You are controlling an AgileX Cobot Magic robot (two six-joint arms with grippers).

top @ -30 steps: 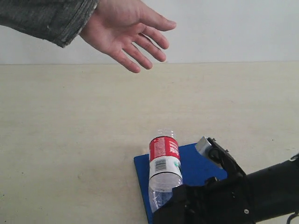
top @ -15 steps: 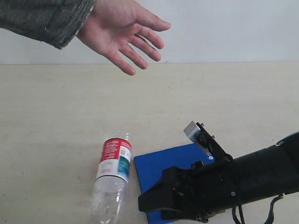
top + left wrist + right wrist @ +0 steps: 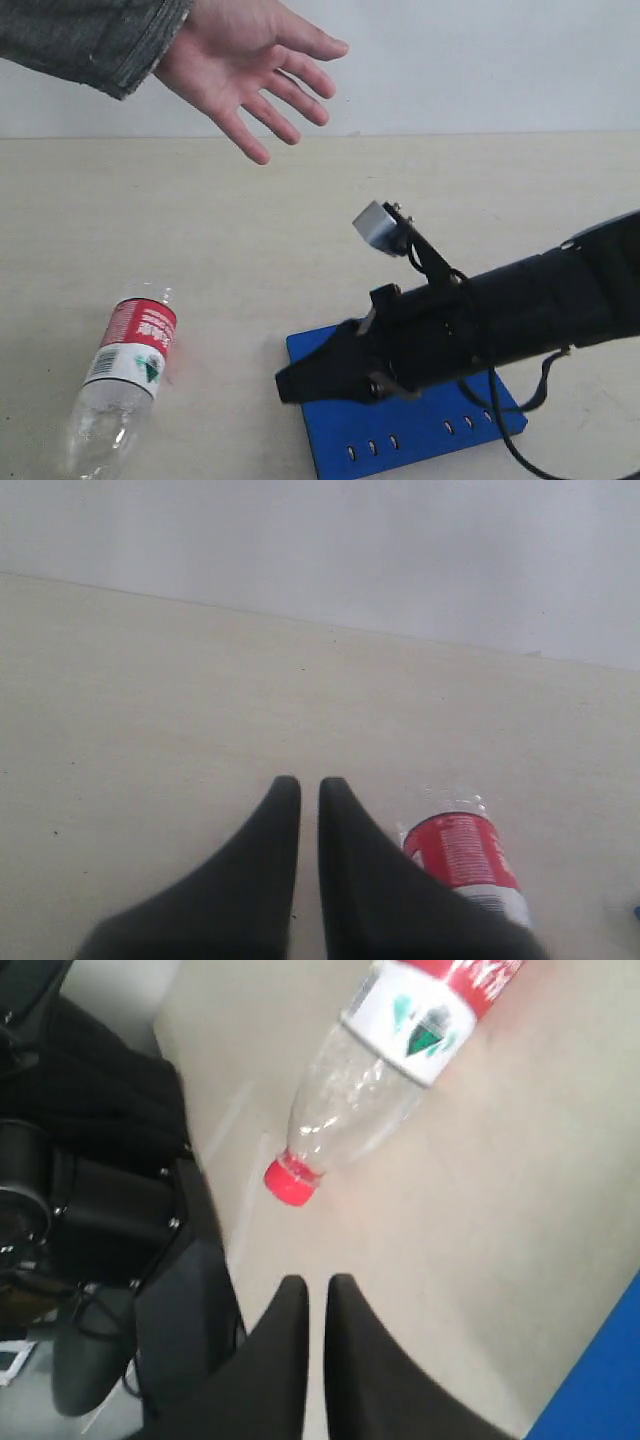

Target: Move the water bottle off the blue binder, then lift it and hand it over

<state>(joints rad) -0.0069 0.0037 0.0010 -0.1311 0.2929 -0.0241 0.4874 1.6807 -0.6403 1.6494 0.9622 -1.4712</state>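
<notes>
Swept off the blue binder (image 3: 420, 450), the water bottle (image 3: 120, 375) lies beyond my right hand (image 3: 287, 385), closed together for pushing.

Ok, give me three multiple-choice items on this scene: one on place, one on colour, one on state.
1. Where is the water bottle relative to the blue binder?
A on top of it; B on the table beside it, apart; C under it.
2. What colour is the bottle's cap?
A red; B blue; C white.
3. The person's hand is:
A a fist; B gripping the bottle; C open and empty.

1 B: in the exterior view it lies on its side to the left of the binder.
2 A: the right wrist view shows it red.
3 C: the fingers are spread with nothing in them.
</notes>
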